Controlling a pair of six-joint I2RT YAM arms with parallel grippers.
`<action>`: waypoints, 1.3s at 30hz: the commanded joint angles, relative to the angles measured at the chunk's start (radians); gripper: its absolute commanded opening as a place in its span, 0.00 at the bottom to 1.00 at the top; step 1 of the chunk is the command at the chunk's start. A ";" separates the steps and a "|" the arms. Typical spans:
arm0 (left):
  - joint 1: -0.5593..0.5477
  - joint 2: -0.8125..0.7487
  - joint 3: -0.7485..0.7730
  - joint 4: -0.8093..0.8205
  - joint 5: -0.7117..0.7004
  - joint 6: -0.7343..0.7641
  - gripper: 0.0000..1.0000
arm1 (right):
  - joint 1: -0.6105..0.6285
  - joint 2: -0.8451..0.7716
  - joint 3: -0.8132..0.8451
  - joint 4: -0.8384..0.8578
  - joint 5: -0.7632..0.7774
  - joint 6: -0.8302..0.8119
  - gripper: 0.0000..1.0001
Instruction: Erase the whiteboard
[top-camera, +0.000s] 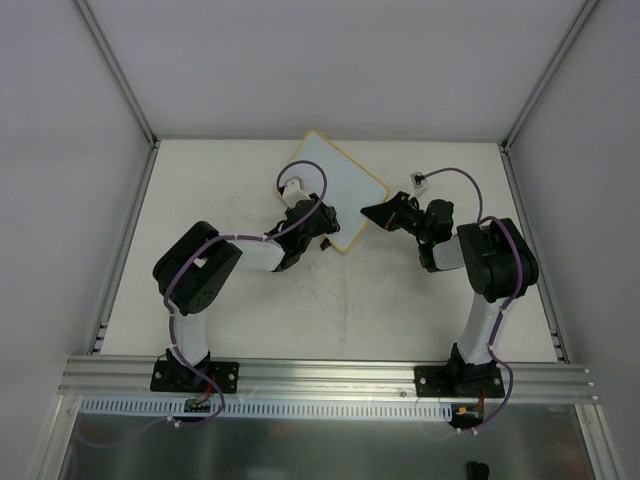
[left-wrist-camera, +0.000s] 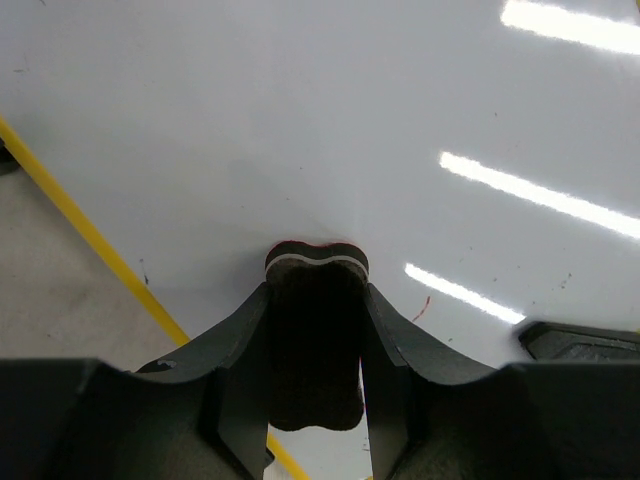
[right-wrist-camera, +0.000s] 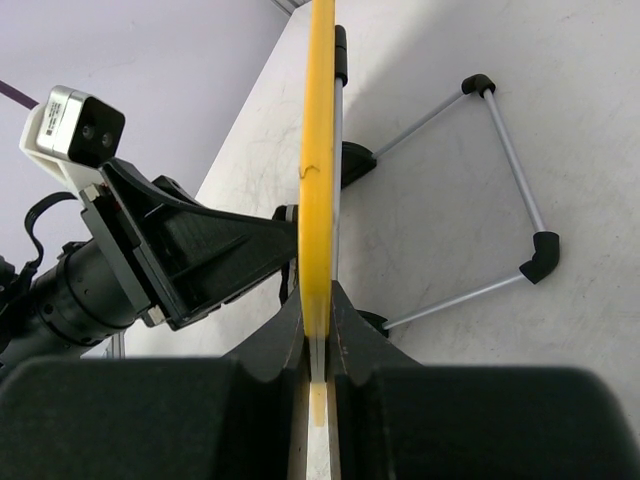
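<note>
The whiteboard (top-camera: 340, 180) has a white face and a tan-yellow frame, and stands tilted at the back middle of the table. My left gripper (top-camera: 318, 222) is shut on a small black eraser block (left-wrist-camera: 315, 345), whose end touches the white face (left-wrist-camera: 300, 120). A small red mark (left-wrist-camera: 421, 308) lies just right of the eraser. My right gripper (top-camera: 376, 213) is shut on the board's right edge. In the right wrist view its jaws pinch the yellow frame (right-wrist-camera: 318, 150) edge-on. The left gripper (left-wrist-camera: 316, 295) fills the bottom of its own view.
The board's wire stand (right-wrist-camera: 505, 190) with black feet lies on the table behind the board. The left arm and its wrist camera (right-wrist-camera: 75, 125) are close on the other side of the board. Grey walls enclose the table; an aluminium rail (top-camera: 330, 375) runs along the near edge.
</note>
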 joint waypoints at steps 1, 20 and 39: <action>-0.078 0.034 -0.010 -0.031 0.129 -0.043 0.00 | 0.028 -0.042 0.010 0.246 -0.074 0.000 0.00; -0.065 -0.025 0.048 -0.095 0.106 0.065 0.00 | 0.027 -0.047 0.005 0.246 -0.073 -0.004 0.00; 0.130 -0.012 0.327 -0.207 0.160 0.263 0.00 | 0.028 -0.045 0.008 0.246 -0.074 0.000 0.00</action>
